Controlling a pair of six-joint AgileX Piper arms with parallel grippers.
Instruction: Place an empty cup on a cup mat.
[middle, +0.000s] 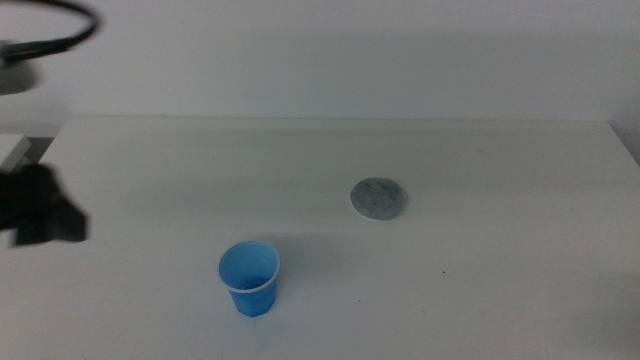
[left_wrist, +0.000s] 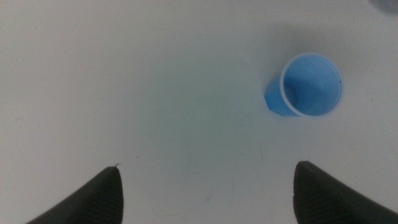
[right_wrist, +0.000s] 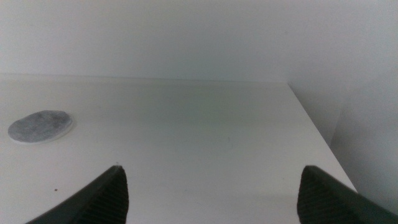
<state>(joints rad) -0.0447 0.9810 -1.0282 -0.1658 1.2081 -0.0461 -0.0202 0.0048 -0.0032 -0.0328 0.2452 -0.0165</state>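
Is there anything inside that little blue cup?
No. The cup stands upright on the table, showing only its bare blue inside. Its base hides whatever lies beneath.

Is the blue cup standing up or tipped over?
Standing up. The cup sits on its base, open mouth upward, nothing inside.

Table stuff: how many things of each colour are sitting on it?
Blue: 1, the cup
Grey: 1, the cup mat
Total: 2
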